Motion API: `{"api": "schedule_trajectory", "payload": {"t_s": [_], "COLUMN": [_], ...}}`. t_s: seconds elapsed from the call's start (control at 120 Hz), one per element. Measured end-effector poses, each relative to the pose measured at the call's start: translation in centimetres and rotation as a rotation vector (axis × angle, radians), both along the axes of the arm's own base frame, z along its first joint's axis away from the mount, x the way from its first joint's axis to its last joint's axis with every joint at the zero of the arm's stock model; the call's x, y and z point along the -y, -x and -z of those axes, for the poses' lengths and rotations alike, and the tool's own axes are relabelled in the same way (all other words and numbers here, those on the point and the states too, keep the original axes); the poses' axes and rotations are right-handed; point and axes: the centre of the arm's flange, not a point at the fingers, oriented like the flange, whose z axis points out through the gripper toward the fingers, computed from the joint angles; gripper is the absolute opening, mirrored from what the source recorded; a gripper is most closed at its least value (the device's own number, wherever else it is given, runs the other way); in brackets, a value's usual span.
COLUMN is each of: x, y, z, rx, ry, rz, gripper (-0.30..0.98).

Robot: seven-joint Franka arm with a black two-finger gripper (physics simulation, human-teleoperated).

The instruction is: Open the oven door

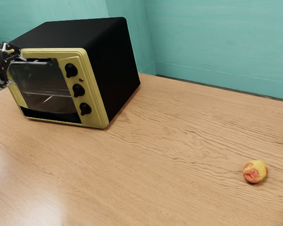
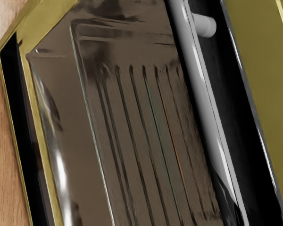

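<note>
The oven door [image 1: 41,87] looks shut; its glass is likely fragile, its hinge perhaps stiff. The smooth bar handle [image 2: 203,94] seems best gripped mid-length. The oven [image 1: 114,70] stands near the desk's [image 1: 179,141] wall-side edge, toward the exterior view's left. The claw [image 1: 15,67] is spread beside the handle.

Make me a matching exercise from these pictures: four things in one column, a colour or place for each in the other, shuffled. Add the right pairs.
1. Door handle
2. Knobs
3. Wall
4. Red and yellow fruit

A. Teal
B. On the wooden table, away from the oven
C. Pale grey bar
D. Black, in a column beside the oven's window

Pairs: 1-C, 2-D, 3-A, 4-B
</note>
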Motion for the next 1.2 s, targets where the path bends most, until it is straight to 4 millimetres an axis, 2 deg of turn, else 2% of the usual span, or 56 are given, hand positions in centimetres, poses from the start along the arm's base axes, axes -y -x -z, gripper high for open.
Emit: {"api": "schedule_trajectory", "payload": {"t_s": [0.108,0.567,0.95,1.017,1.1,1.167,1.2], "x": [0.0,-0.6,-1.3,-0.5,1.6,3.1,3.7], "y": [-0.7,-1.3,-2.2,-1.2,1.1,4.1,5.4], "z": [0.2,0.2,3.0,2.7,1.6,0.5,0.8], "rx": [0.002,0.014,-0.012,-0.011,-0.008,-0.005,-0.013], "ry": [-0.015,-0.041,-0.014,-0.004,-0.002,-0.009,-0.006], "rz": [0.006,0.008,0.004,-0.002,-0.002,-0.014,-0.021], "gripper": [0.68,0.68,0.68,0.68,0.68,0.68,0.68]}}
